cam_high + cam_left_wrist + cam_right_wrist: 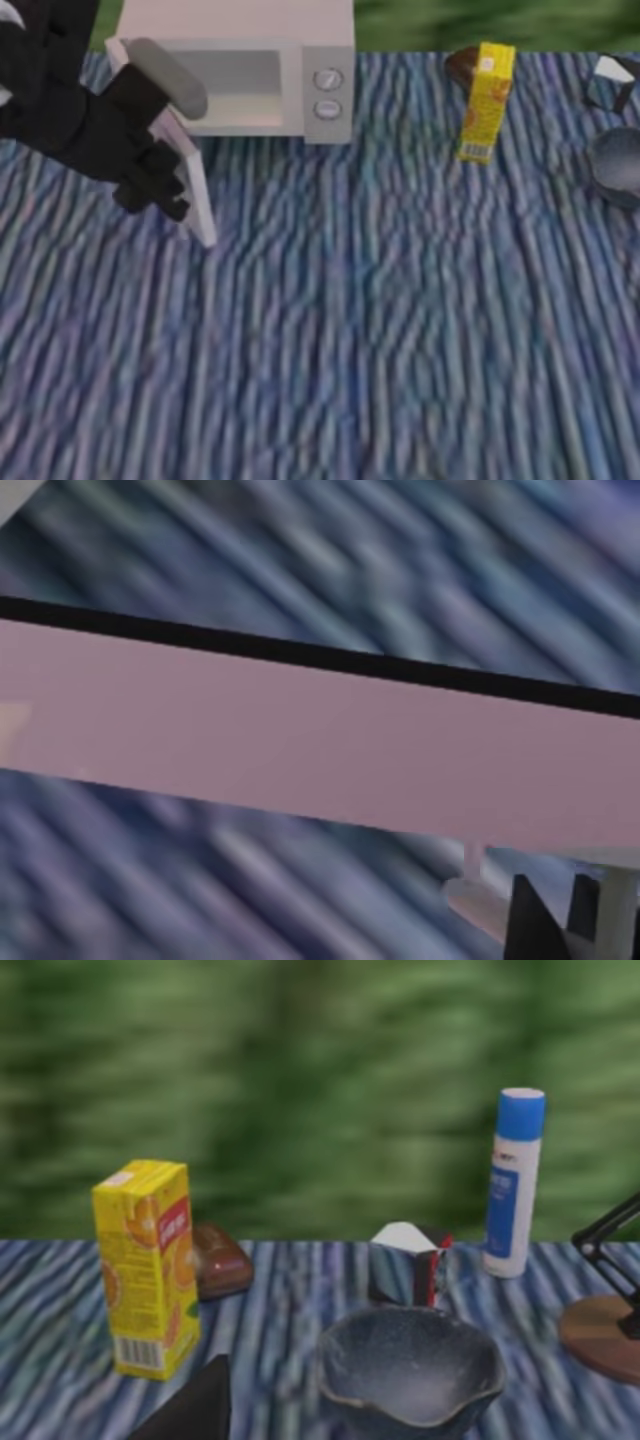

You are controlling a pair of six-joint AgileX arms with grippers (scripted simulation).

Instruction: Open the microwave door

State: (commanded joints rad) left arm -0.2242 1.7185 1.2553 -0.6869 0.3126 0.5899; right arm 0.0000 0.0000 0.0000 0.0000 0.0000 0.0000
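Left gripper [160, 185] sits at the free end of the door [197, 200], on its outer, left-hand face — whether the fingers clamp the panel or only press on it, I cannot tell. The door stands swung well out from the microwave [235, 60] at the table's back left, hinged at the left front corner, its long axis running from that corner toward the front of the table. Cavity [240, 85] is exposed; knobs [328, 93] sit to its right. Left wrist view shows a broad pale band of panel [320, 750] close up. Judgement: task is nearly complete. Any further swing goes leftward, toward the left arm. Right arm is not seen from above; its camera faces a juice carton [145, 1265] and bowl [410, 1370].
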